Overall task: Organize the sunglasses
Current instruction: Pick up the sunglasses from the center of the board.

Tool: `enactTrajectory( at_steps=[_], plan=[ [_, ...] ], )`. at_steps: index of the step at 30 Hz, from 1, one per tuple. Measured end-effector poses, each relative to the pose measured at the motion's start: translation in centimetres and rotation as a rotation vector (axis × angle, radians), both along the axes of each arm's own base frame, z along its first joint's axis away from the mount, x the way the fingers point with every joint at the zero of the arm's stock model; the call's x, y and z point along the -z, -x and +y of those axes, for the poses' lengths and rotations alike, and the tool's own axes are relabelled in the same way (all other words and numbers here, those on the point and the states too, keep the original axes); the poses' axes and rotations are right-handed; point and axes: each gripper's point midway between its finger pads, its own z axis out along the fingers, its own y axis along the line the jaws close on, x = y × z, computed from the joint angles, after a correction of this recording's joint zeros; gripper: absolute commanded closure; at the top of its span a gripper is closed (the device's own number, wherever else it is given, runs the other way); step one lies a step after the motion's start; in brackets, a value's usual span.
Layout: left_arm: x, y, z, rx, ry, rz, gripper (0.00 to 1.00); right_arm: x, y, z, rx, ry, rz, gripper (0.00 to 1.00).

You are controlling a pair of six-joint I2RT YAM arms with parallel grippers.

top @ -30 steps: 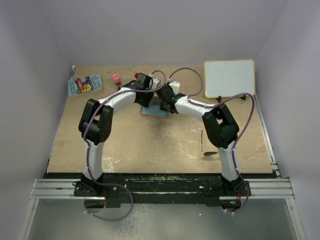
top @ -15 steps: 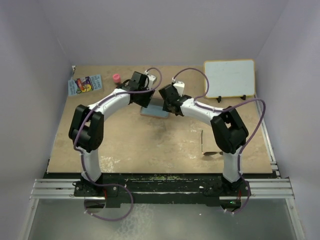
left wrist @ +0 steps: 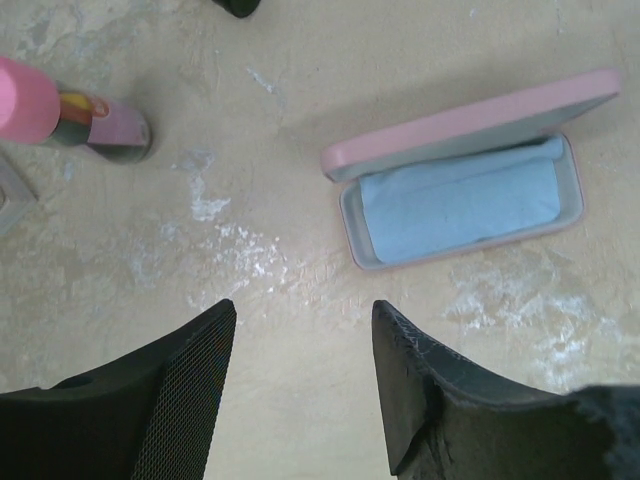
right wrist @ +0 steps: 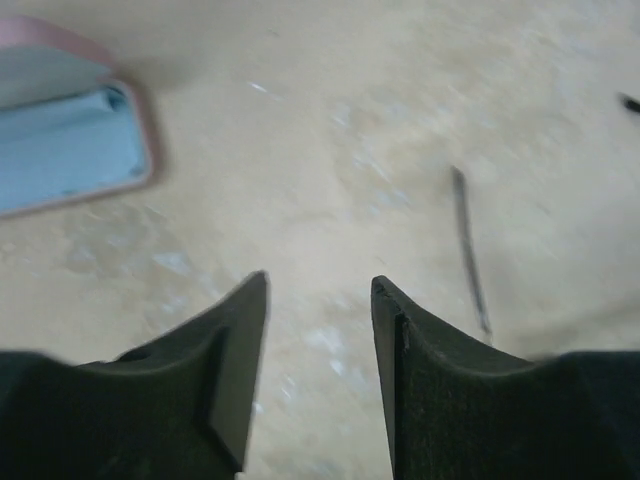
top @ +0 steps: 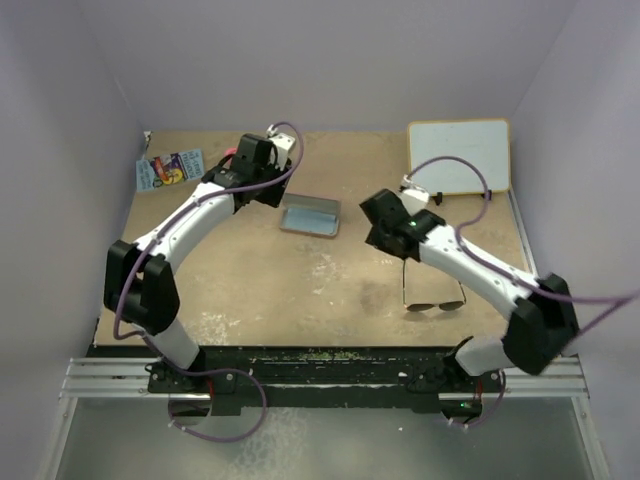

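Observation:
The sunglasses (top: pixel 432 300) lie on the table at the near right, lenses toward the front edge, temple arms pointing away. One thin temple arm (right wrist: pixel 468 250) shows in the right wrist view. The pink case (top: pixel 310 216) lies open at the table's middle back, with light-blue cloth (left wrist: pixel 458 198) inside it. It also shows in the right wrist view (right wrist: pixel 70 140). My left gripper (top: pixel 262 190) is open and empty, left of the case. My right gripper (top: pixel 385 240) is open and empty, between the case and the sunglasses.
A white board (top: pixel 458 156) stands at the back right. A pink-capped tube (left wrist: pixel 60 115) and a colourful packet (top: pixel 170 168) lie at the back left. Purple walls enclose the table on three sides.
Both grippers have drawn away from the case: the left moved left and back, the right moved right and toward the sunglasses. The case, partly covered before, now shows fully.

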Motion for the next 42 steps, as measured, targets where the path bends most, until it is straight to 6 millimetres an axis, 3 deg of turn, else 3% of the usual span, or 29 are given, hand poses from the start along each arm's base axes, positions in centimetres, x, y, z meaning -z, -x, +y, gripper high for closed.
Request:
enactTrajectory(
  at_steps=[2,3,5,7,11,14,17,21,25,30,34,37,42],
  plan=[
    [-0.6,1.0,0.3,0.007,0.003,-0.006,0.38,-0.8,3.3,-2.4,0.075,-0.043,0.007,0.47],
    [-0.8,1.6,0.5,0.012,0.005,-0.008,0.38,-1.2,5.9,-4.3,0.129,-0.081,0.008,0.49],
    [-1.0,2.7,0.9,0.020,0.009,-0.004,0.38,-1.8,8.3,-6.0,0.185,-0.134,-0.009,0.56],
    [-1.0,3.7,1.1,0.029,0.009,0.009,0.38,-2.3,10.8,-7.7,0.245,-0.224,-0.050,0.57],
    [-1.1,4.2,1.1,0.054,0.008,0.021,0.38,-2.2,14.1,-9.6,0.335,-0.385,-0.102,0.53],
    [-0.8,4.7,1.1,0.069,0.003,0.044,0.37,-0.7,15.6,-10.6,0.415,-0.390,-0.053,0.41],
    [-0.6,5.1,1.0,0.078,0.005,0.061,0.34,0.9,16.6,-11.3,0.493,-0.338,0.022,0.28],
    [-0.3,5.5,1.0,0.084,0.005,0.080,0.33,2.7,18.1,-12.0,0.609,-0.278,0.124,0.25],
    [-0.5,5.7,1.0,0.085,0.003,0.091,0.32,2.8,18.9,-12.3,0.704,-0.318,0.139,0.27],
    [-0.6,5.7,1.0,0.085,0.002,0.093,0.32,1.8,18.6,-12.1,0.784,-0.451,0.077,0.39],
    [-0.1,5.7,1.0,0.084,-0.005,0.109,0.32,1.7,17.5,-11.4,0.822,-0.488,0.058,0.33],
    [0.4,5.7,1.1,0.082,-0.012,0.122,0.32,2.7,17.1,-11.1,0.851,-0.411,0.103,0.28],
    [0.5,5.7,1.2,0.078,-0.019,0.125,0.32,4.1,16.5,-10.6,0.883,-0.286,0.168,0.28]
  ],
)
